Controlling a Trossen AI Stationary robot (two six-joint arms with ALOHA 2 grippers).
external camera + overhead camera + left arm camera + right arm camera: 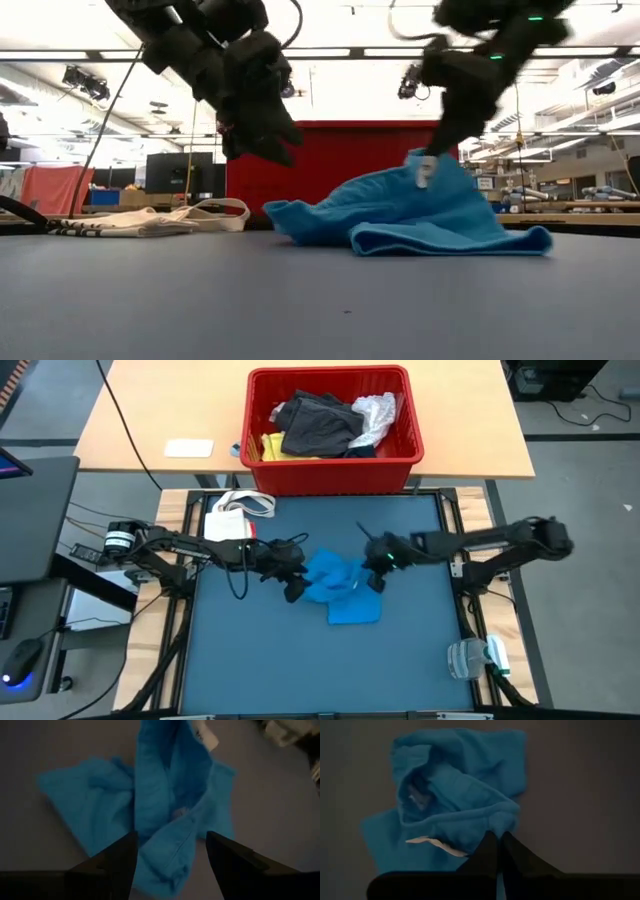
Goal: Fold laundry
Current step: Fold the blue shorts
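Observation:
The bright blue garment (340,598) lies crumpled in the middle of the dark table, one part drawn up into a peak (440,175). It carries a white label (435,842). My right gripper (377,578) (499,845) is shut on that peak. My left gripper (293,588) (170,857) is open and hangs above the garment's left end (285,215); in the low view it stands clear of the cloth. The dark grey garment (320,422), a yellow one (270,448) and a whitish one (378,412) lie in the red basket (400,460). My right gripper pinches a bunched fold of the blue garment (495,822) next to the white label, between its two fingers (487,852). It comes from above, pointing down. The fold is raised into a peak below the fingers (430,150), while the rest of the garment lies slack on the table.
The red basket stands at the table's far edge. A cream tote bag (235,515) (150,222) lies at the far left corner. A clear plastic item with green trim (470,658) sits at the near right edge. Bare dark table (260,660) shows in front of the garment.

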